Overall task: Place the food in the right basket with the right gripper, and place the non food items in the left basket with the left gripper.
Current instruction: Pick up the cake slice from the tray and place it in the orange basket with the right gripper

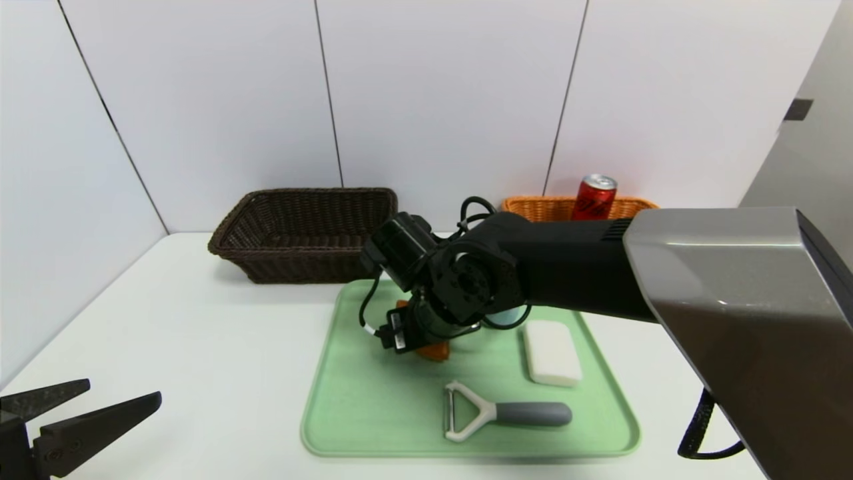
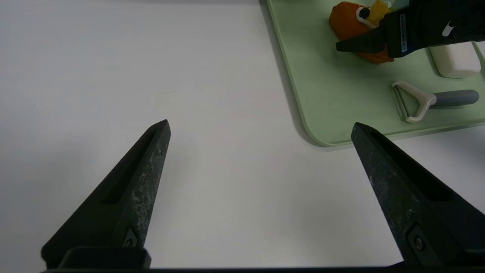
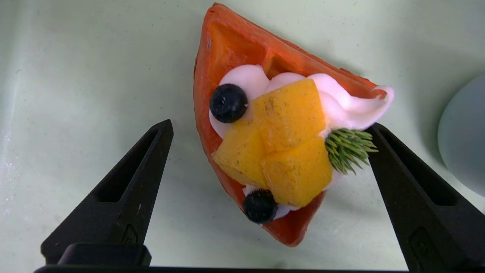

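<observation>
1. Cake wedge (image 3: 212, 94): on the green tray (image 1: 373, 427), toward its left side, not lifted. Topped with pink-white cream (image 3: 341, 106), orange-yellow fruit chunks (image 3: 288, 117), two dark berries (image 3: 228, 103) and a green sprig (image 3: 346, 148).
2. Right gripper (image 3: 271, 125): down over the tray at the wedge. Fingers spread wide, one on either side of it, not clamped. Cream and sprig overlapped one fingertip in the right wrist view; couldn't tell if they touched.
3. Right arm (image 1: 573, 267): reached in from the right, across the tray, and hid part of the wedge in the head view.
4. Soda can (image 1: 593, 200): red, silver top, in the orange-tan basket (image 1: 543, 208) at the back right. Top stuck up above the rim, leaning slightly; lower part hidden behind the arm.
5. Plastic cup (image 3: 466, 136): on the tray, near the wedge, mostly hidden by the arm in the head view.
6. White bar (image 1: 552, 353): lay flat on the tray's right side.
7. Peeler (image 1: 533, 413): on the near part of the tray, grey handle pointing right, blade end left.
8. Dark brown basket (image 1: 313, 260): back left, just behind the tray.
9. Left gripper (image 2: 261, 123): idle over the white table (image 1: 233, 367), front left, well apart from the tray. Fingers spread wide, holding nothing.
</observation>
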